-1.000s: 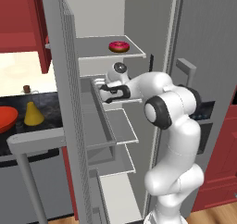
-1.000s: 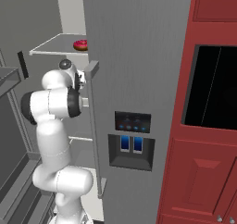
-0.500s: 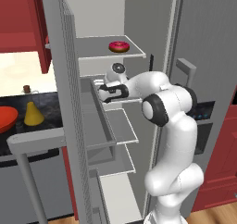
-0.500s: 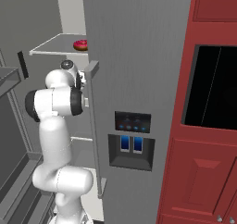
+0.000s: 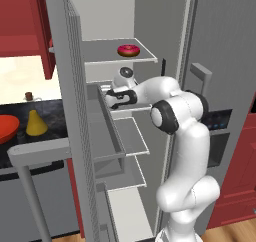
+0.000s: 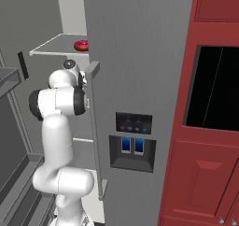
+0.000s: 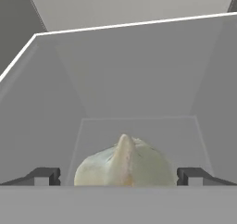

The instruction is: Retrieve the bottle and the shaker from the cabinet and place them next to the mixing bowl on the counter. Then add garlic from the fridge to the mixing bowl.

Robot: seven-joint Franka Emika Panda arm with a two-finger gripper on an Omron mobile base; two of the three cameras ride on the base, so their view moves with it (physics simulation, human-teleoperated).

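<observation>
At far left on the black counter (image 5: 10, 153), the red mixing bowl (image 5: 7, 128) sits beside the yellow bottle (image 5: 34, 122), with the small brown-topped shaker (image 5: 29, 95) behind. Right of them the grey fridge (image 5: 65, 76) stands open, a pink doughnut (image 5: 129, 50) on its upper shelf. The gripper (image 7: 118, 177) reaches inside, jaws spread wide either side of the whitish garlic (image 7: 124, 163).

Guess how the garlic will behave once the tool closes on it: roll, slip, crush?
The garlic looks rounded and lumpy with a pointed top, so it may twist or slip between the fingers. It sits between the open tool tips. Probably light and fairly firm.
</observation>
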